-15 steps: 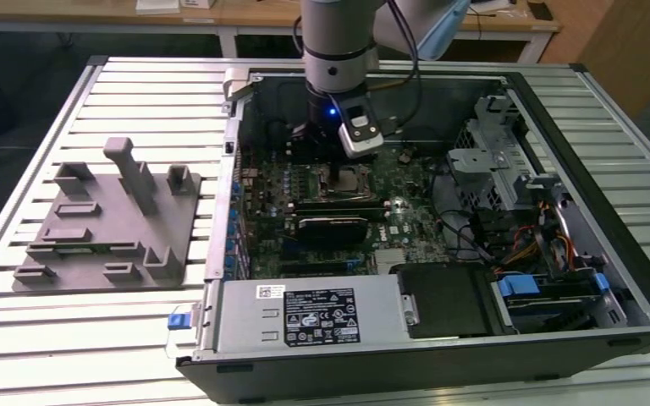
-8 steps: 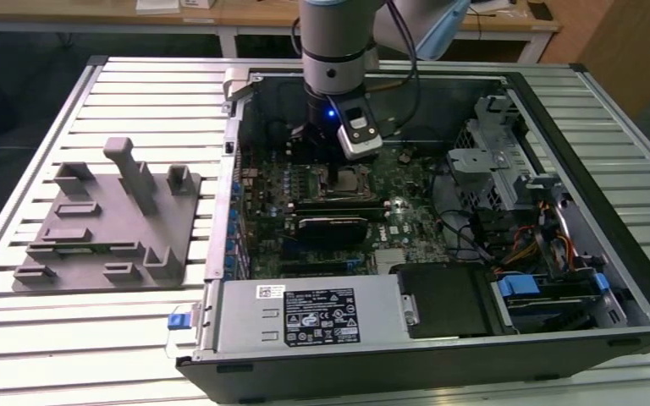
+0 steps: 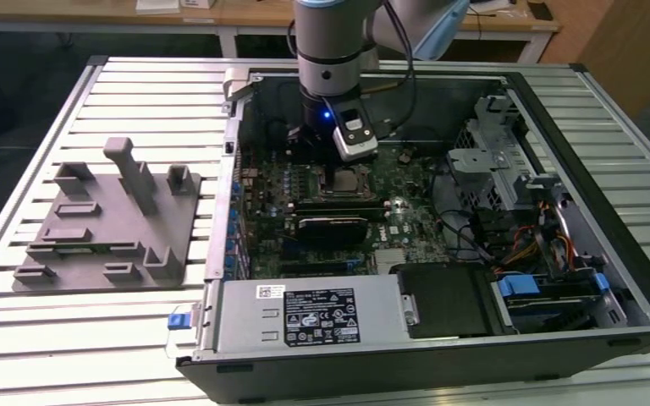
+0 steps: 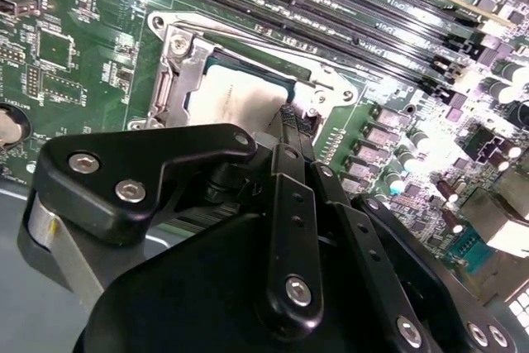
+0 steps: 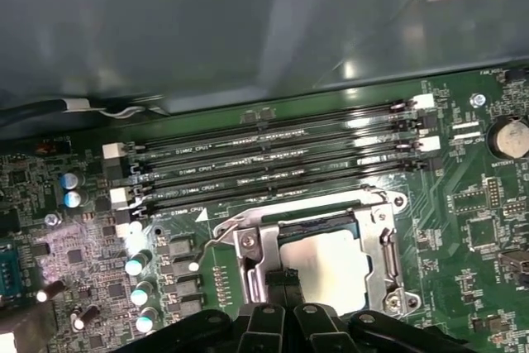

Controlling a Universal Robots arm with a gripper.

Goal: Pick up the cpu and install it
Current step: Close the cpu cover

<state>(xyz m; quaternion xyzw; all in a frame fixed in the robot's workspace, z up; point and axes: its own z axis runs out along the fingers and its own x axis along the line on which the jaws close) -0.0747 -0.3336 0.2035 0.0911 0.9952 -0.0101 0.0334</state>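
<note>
Fingers [image 5: 273, 285]: 2 narrow black tips pressed together, nothing pinched between them, pointing down at the socket on the end of the 1 arm [image 3: 327, 51]. Cpu [image 5: 331, 258]: flat silvery square lying level in the socket, inside the metal frame [image 5: 384, 245] that borders it on all sides; being square, it has no long axis to line up. Relation: in both wrist views the fingertips stand at 1 edge of the cpu [image 4: 235, 97], over the side of the frame rather than over the plate's middle, so the chip lies directly beside and below them; contact with frame or chip cannot be told. Judged status: cpu already placed in its socket, fingers empty. Memory slots [image 5: 273, 159]: 4 long parallel rows just beyond the socket. Motherboard [image 5: 463, 229]: green, carrying socket and slots, flat on the floor of the open case [image 3: 438, 372]. Fixture [image 3: 111, 228]: grey, on the slatted bench [image 3: 145, 85] at the exterior view's left, well apart from the arm.
</note>
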